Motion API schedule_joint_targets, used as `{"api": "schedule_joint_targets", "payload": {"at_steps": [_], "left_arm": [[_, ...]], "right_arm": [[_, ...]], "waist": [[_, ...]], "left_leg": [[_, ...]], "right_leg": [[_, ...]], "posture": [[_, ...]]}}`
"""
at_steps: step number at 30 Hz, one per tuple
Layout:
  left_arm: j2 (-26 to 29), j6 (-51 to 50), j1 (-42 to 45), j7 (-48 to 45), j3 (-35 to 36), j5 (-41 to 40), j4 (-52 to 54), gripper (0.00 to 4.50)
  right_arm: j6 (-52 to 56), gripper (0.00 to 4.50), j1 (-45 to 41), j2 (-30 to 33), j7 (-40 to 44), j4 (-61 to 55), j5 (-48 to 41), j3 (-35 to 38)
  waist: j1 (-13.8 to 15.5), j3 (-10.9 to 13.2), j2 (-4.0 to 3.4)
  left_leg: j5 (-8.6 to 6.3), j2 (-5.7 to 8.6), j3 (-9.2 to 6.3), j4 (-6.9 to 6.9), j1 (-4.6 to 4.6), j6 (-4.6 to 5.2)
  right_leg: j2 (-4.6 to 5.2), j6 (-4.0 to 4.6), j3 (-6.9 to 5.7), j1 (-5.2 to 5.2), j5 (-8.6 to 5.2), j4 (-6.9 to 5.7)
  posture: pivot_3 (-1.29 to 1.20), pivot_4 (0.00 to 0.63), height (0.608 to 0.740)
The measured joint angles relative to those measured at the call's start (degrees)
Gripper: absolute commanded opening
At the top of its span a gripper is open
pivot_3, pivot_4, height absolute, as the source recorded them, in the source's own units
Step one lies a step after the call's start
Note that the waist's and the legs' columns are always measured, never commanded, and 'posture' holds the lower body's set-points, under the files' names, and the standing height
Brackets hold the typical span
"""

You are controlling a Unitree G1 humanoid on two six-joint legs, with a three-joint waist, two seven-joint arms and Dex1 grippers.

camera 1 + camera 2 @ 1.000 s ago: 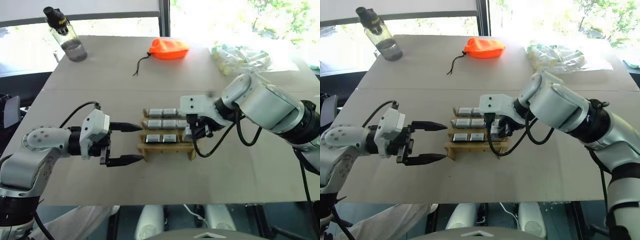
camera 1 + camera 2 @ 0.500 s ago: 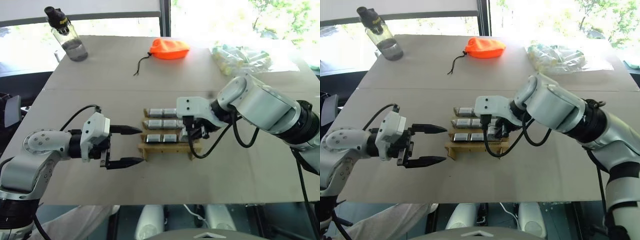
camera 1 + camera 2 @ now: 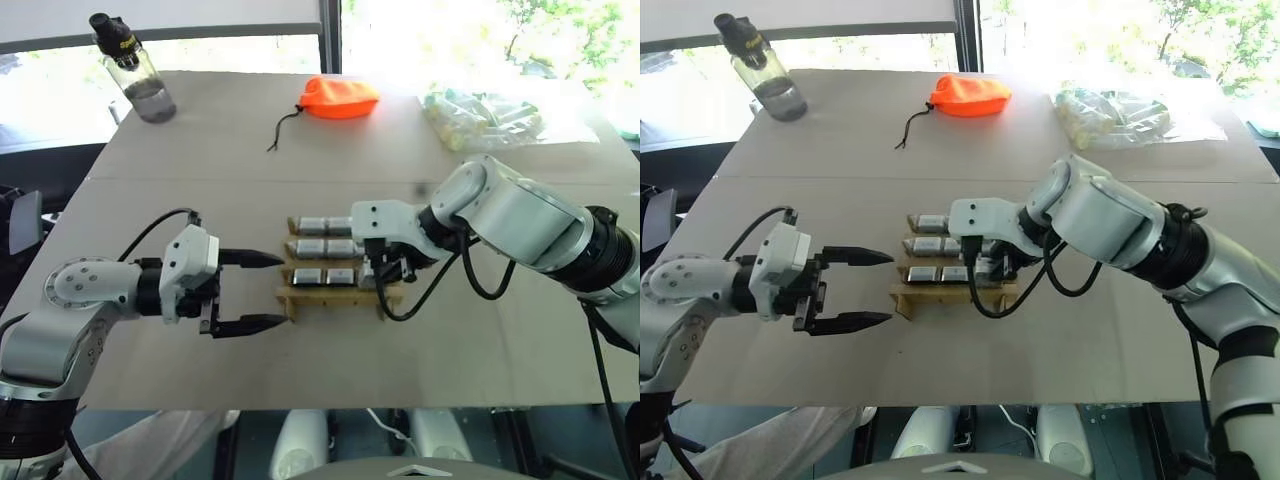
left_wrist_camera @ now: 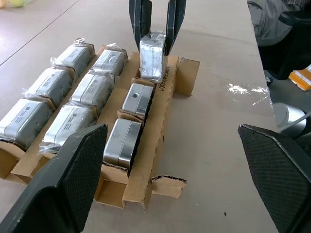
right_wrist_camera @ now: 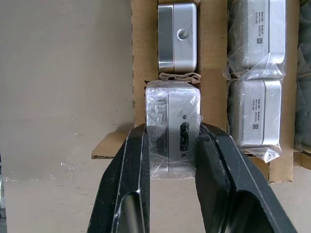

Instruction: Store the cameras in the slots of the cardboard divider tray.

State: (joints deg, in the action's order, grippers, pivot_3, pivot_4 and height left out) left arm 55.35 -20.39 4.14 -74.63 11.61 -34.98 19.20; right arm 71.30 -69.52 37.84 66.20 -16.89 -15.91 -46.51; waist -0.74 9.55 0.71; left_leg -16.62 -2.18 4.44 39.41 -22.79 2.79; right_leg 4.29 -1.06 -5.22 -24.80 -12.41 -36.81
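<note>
Nine cameras [image 4: 135, 97], one cardboard divider tray [image 4: 187, 75], one bottle [image 3: 135, 70], one orange pouch [image 3: 340, 98].

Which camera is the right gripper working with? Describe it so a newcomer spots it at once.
Find the tan cardboard divider tray mid-table, then its row nearest the robot. At that row's right end, the right gripper clamps a plastic-wrapped silver-grey camera. Unlike its neighbours lying seated in slots, it stands upright, pinched between black fingers.

The left gripper [image 3: 262, 291] points sideways toward the right, fingers spread wide and holding nothing — its arm is bent at the table's left. The right gripper [image 5: 171, 145] points steeply down, fingers clamped on a wrapped camera [image 5: 172, 133].
</note>
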Motion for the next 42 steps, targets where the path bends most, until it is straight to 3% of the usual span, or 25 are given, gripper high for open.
{"api": "schedule_joint_targets", "payload": {"at_steps": [16, 18, 19, 22, 29, 33, 35, 38, 40, 42], "left_arm": [[-0.03, 0.22, -1.0, 1.09, 0.33, -0.01, 0.46, 4.47], [-0.05, 0.33, -1.0, 1.12, 0.33, -0.01, 0.46, 4.47], [-0.06, 0.38, -0.99, 1.13, 0.33, -0.01, 0.46, 4.47], [-0.08, 0.64, -0.98, 1.12, 0.32, -0.02, 0.46, 4.47], [-0.08, 0.9, -0.95, 1.07, 0.33, -0.03, 0.43, 4.47], [-0.08, 0.87, -1.23, 1.18, 0.36, -0.04, 0.51, 4.47], [-0.13, 0.57, -2.4, 1.85, 0.65, -0.03, 0.6, 4.47], [-0.38, 0.58, -2.49, 2.36, 0.99, -0.03, 1.0, 4.47], [-0.61, 0.7, -3.29, 2.76, 1.28, 0.12, 1.43, 4.47], [-1.29, 0.73, -3.69, 3.95, 1.28, 1.06, 1.3, 4.47]], "right_arm": [[-2.8, 0.73, 1.21, -0.64, -1.87, 2.25, 1.74, -2.2], [-2.73, 1.77, 1.28, -0.79, -2.07, 2.21, 1.83, -2.21], [-2.71, 2.0, 1.36, -0.78, -2.13, 2.15, 1.86, -2.21], [-2.0, 3.29, 2.32, -0.41, -1.96, 1.78, 1.74, -2.31], [0.5, 3.29, 1.35, 1.06, -0.01, -1.52, -1.04, -1.16], [0.72, 3.29, 0.34, 6.39, 3.5, -3.65, -4.71, 4.32], [-2.01, 3.29, 4.85, 11.53, 6.36, -3.22, -7.5, 11.06], [-5.07, 3.29, 10.15, 13.67, 8.34, -2.92, -10.18, 16.17], [-8.45, 3.29, 20.41, 16.75, 10.09, -2.52, -14.72, 25.95], [-12.1, 3.29, 31.34, 15.79, 9.3, -0.3, -18.43, 39.45]], "waist": [[0.17, 0.0, 0.0], [0.15, -0.01, 0.0], [0.15, -0.01, 0.0], [0.05, 0.0, 0.0], [0.01, 0.0, 0.0], [0.3, -0.01, 0.01], [0.36, -0.04, 0.07], [0.22, -0.04, 0.08], [0.58, -0.05, 0.1], [0.99, -0.06, 0.11]], "left_leg": [[0.0, 0.03, 0.0, 0.0, -0.03, 0.0], [0.0, 0.03, 0.0, 0.0, -0.03, 0.0], [0.0, 0.03, -0.01, 0.0, -0.03, 0.0], [0.0, 0.03, -0.03, 0.0, -0.03, 0.0], [0.0, 0.01, -0.03, -0.01, -0.03, 0.0], [-0.01, 0.03, -0.09, 0.0, -0.04, 0.01], [-0.01, 0.05, -0.12, -0.03, -0.04, 0.02], [-0.01, 0.03, -0.13, -0.04, -0.02, 0.01], [-0.01, 0.04, -0.17, -0.07, -0.01, 0.01], [-0.01, 0.04, -0.17, -0.05, 0.0, 0.01]], "right_leg": [[0.06, 0.0, -0.03, 0.0, 0.0, 0.03], [0.06, 0.0, -0.03, 0.0, 0.0, 0.03], [0.06, 0.0, -0.04, 0.0, 0.0, 0.03], [0.05, 0.0, -0.05, 0.0, 0.0, 0.02], [0.04, 0.0, -0.05, 0.0, 0.0, 0.02], [0.09, 0.0, -0.11, 0.04, 0.0, 0.09], [0.13, -0.01, -0.15, 0.09, 0.0, 0.16], [0.12, -0.01, -0.15, 0.09, 0.0, 0.12], [0.13, -0.01, -0.21, 0.15, -0.01, 0.14], [0.13, -0.01, -0.21, 0.2, 0.0, 0.14]], "posture": [[0.0, 0.15, 0.726], [0.0, 0.15, 0.726], [0.0, 0.15, 0.726], [0.0, 0.15, 0.726], [0.0, 0.15, 0.726], [0.0, 0.15, 0.726], [0.0, 0.15, 0.726], [0.0, 0.15, 0.726], [0.0, 0.15, 0.726], [0.0, 0.15, 0.726]]}}
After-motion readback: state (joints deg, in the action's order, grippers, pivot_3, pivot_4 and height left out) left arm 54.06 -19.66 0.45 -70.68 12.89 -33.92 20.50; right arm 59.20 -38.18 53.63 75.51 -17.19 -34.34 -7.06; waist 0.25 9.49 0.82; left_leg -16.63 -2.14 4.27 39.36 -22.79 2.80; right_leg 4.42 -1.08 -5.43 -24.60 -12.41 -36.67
